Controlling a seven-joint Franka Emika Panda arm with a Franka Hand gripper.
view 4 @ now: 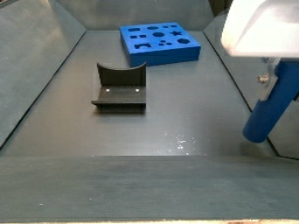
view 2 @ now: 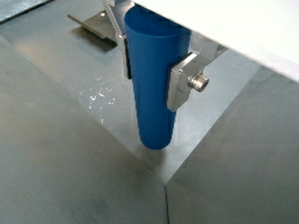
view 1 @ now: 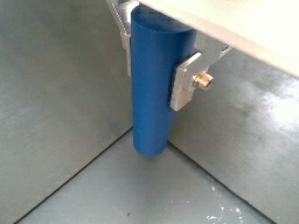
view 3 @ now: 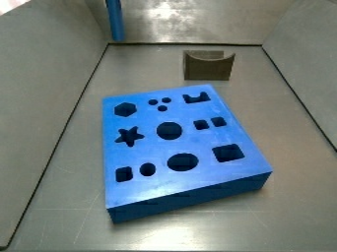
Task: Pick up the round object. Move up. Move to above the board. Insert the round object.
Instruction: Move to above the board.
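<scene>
My gripper (view 1: 156,70) is shut on the round object (view 1: 156,96), a long smooth blue peg. Both wrist views show it held near its upper end between the silver fingers (view 2: 181,83). The peg (view 2: 155,87) hangs roughly upright, its lower end close to the grey floor; I cannot tell whether it touches. In a side view the gripper (view 4: 275,74) and the slightly tilted peg (view 4: 268,109) are at the near right. The board (view 4: 163,58), a thick blue slab with dark cut-outs, lies far away at the back. It fills the middle of a side view (view 3: 198,197) where the gripper is out of view.
The dark fixture (view 4: 121,87) stands on the floor between the board and the front edge, left of the gripper; it also shows in a side view (view 3: 207,65) and a wrist view (view 2: 93,31). Grey walls enclose the floor.
</scene>
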